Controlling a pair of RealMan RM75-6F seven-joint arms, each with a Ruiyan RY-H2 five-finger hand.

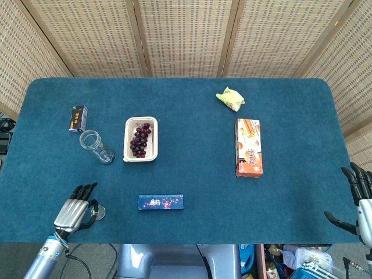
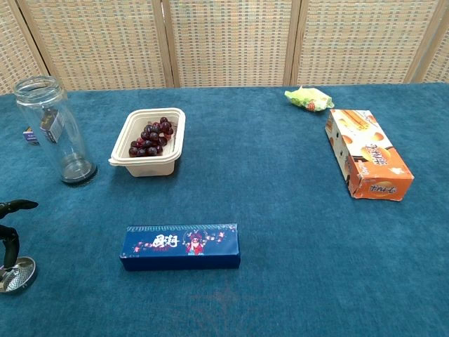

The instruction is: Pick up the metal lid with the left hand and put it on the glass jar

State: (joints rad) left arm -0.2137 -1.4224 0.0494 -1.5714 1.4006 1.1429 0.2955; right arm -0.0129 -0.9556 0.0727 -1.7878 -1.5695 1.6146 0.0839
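Blue table (image 1: 192, 168); left hand (image 1: 74, 210) over lid (image 2: 17, 274), fingers apart, no grip seen. Risk: lid slides. Right hand (image 1: 359, 200) spread, idle.

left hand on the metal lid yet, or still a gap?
Touching. In the chest view a dark finger of the left hand comes down onto the metal lid's rim, with no gap; the lid lies flat on the table.
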